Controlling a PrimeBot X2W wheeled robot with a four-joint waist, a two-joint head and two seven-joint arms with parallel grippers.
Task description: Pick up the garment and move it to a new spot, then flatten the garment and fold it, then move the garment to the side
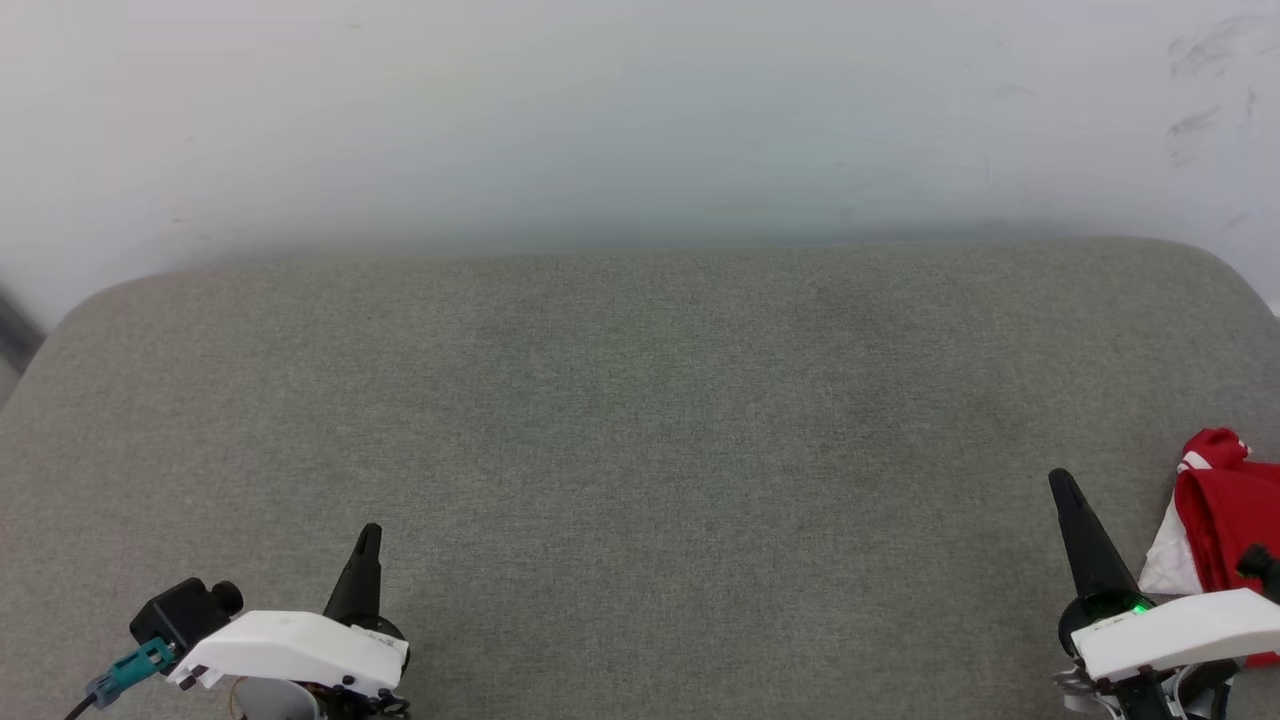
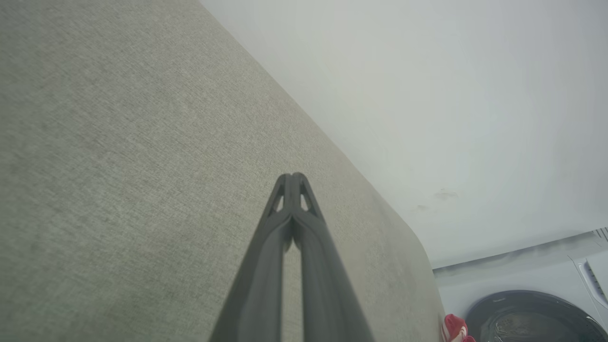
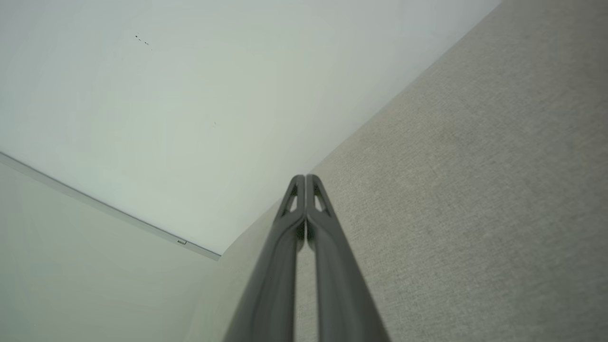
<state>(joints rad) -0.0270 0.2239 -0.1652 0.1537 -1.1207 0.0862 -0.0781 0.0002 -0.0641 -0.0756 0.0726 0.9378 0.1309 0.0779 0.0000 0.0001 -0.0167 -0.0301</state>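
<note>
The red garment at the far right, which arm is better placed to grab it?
Right. The garment lies bunched beside the right pincer, while the left pincer sits far across the grey surface. Both pincers are shut, so the right likely must open first.

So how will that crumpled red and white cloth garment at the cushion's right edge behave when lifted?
Probably floppy: the red and white cloth garment lies in soft crumpled folds, so it would likely drape from one pinch. Likely light, being thin fabric. Pushed, it would probably bunch rather than slide on the textured grey woven cushion.
</note>
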